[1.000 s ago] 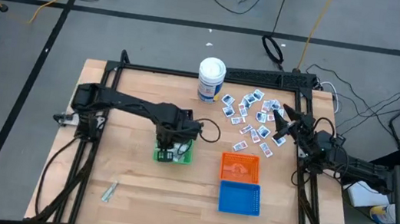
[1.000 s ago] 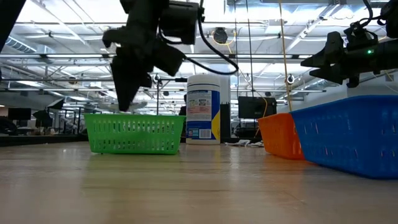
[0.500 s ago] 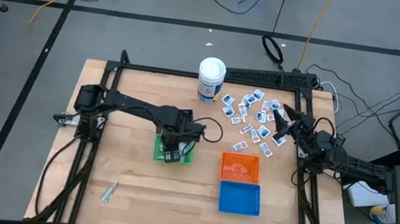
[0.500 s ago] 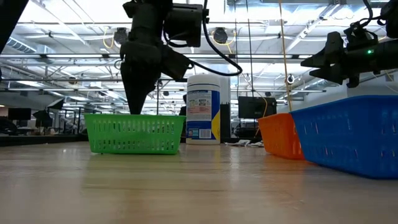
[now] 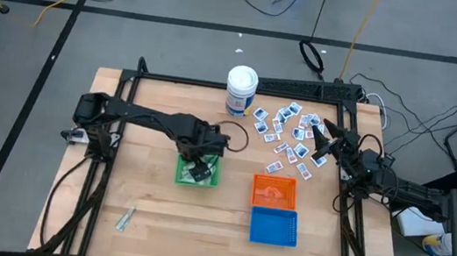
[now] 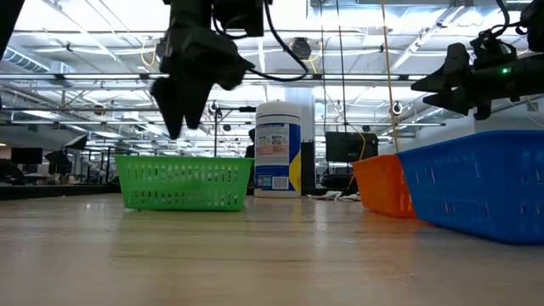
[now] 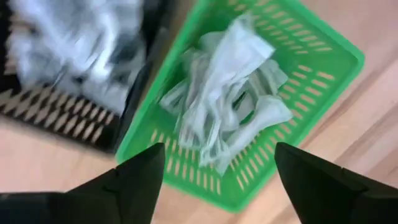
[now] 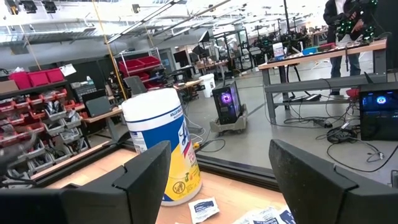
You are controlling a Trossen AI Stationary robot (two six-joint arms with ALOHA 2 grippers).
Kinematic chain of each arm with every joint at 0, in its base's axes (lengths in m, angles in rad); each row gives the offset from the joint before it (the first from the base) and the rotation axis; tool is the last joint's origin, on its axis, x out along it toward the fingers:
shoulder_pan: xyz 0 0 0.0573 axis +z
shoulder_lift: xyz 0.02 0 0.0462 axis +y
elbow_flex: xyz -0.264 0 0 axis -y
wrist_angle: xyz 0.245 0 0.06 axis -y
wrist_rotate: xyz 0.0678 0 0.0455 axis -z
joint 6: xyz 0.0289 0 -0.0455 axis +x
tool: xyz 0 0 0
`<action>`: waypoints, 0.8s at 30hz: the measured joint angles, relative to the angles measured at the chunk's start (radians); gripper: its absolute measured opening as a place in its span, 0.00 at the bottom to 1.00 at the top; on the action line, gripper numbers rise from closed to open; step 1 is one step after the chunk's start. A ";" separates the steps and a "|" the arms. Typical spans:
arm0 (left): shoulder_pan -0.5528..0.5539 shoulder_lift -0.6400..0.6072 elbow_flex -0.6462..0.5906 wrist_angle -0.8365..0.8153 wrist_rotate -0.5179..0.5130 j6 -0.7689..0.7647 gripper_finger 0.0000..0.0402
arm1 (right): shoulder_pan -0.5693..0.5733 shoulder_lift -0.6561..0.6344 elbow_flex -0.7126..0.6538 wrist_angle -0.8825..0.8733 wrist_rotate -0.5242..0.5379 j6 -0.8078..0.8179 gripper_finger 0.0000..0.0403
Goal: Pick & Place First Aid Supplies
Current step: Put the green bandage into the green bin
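Note:
The first aid supplies lie in three places. White squares with blue print (image 5: pixel 288 136) are spread on the table at the far right. Pale strips (image 7: pixel 227 106) are heaped in the green basket (image 5: pixel 198 173). Blurred white packets (image 7: pixel 74 46) fill a black basket (image 7: pixel 56 112) next to it. My left gripper (image 7: pixel 217 168) hangs open above the green basket, fingers pointing down, nothing between them. My right gripper (image 8: pixel 217 180) stands open and level at the right edge, near the spread packets, and faces the white canister (image 8: pixel 158 149).
The white canister (image 5: pixel 240 90) stands at the far middle. An orange basket (image 5: pixel 274 190) and a blue basket (image 5: pixel 273 226) sit right of the green one. One pale strip (image 5: pixel 125 218) lies alone near the front left. Bare wood lies between it and the baskets.
My left gripper has opened over the green basket, rolled about its downward-pointing line and risen a little clear of the basket's rim. My right arm has kept still.

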 joint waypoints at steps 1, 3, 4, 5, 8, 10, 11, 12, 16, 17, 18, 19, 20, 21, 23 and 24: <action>0.002 -0.011 0.000 -0.011 0.001 -0.047 0.79 | 0.000 0.000 0.000 0.000 0.000 0.000 0.66; 0.007 -0.029 0.000 -0.038 0.006 -0.141 0.81 | 0.000 0.000 0.000 -0.001 0.000 0.000 0.66; 0.008 -0.038 0.000 -0.055 0.006 -0.190 0.82 | 0.000 0.000 0.000 -0.001 0.000 0.000 0.66; 0.009 -0.044 0.000 -0.062 0.006 -0.236 0.82 | 0.000 0.000 0.000 0.000 0.000 0.000 0.66; 0.000 -0.070 -0.014 -0.081 0.003 -0.350 0.83 | 0.000 0.000 0.000 -0.001 0.000 0.000 0.66; -0.028 -0.089 -0.034 -0.077 -0.016 -0.418 0.82 | 0.000 0.000 0.000 -0.001 0.000 0.000 0.66; -0.048 -0.100 -0.048 -0.076 -0.027 -0.455 0.82 | 0.000 0.000 0.000 0.000 0.000 0.000 0.66; -0.071 -0.114 -0.065 -0.076 -0.032 -0.491 0.81 | 0.000 0.000 0.000 0.000 0.000 0.000 0.66; -0.173 -0.161 -0.125 -0.078 -0.030 -0.609 0.80 | 0.000 0.000 0.000 -0.001 0.000 0.000 0.66; -0.199 -0.167 -0.139 -0.078 -0.026 -0.644 0.80 | 0.000 0.000 0.000 -0.001 0.000 0.000 0.66; -0.225 -0.173 -0.152 -0.078 -0.021 -0.677 0.80 | 0.000 0.000 0.000 -0.001 0.000 0.000 0.66; -0.254 -0.180 -0.163 -0.077 -0.019 -0.706 0.80 | 0.000 0.000 0.000 -0.001 0.000 0.000 0.66; -0.282 -0.190 -0.173 -0.077 -0.013 -0.730 0.80 | 0.000 0.000 0.000 -0.001 0.000 0.000 0.66; -0.311 -0.198 -0.181 -0.079 -0.010 -0.756 0.80 | 0.000 0.000 0.000 -0.001 0.000 0.000 0.66; -0.364 -0.207 -0.198 -0.078 0.007 -0.813 0.80 | 0.000 0.000 0.000 -0.001 0.000 0.000 0.66; -0.392 -0.209 -0.207 -0.077 0.020 -0.840 0.80 | 0.000 0.000 0.000 -0.001 0.000 0.000 0.66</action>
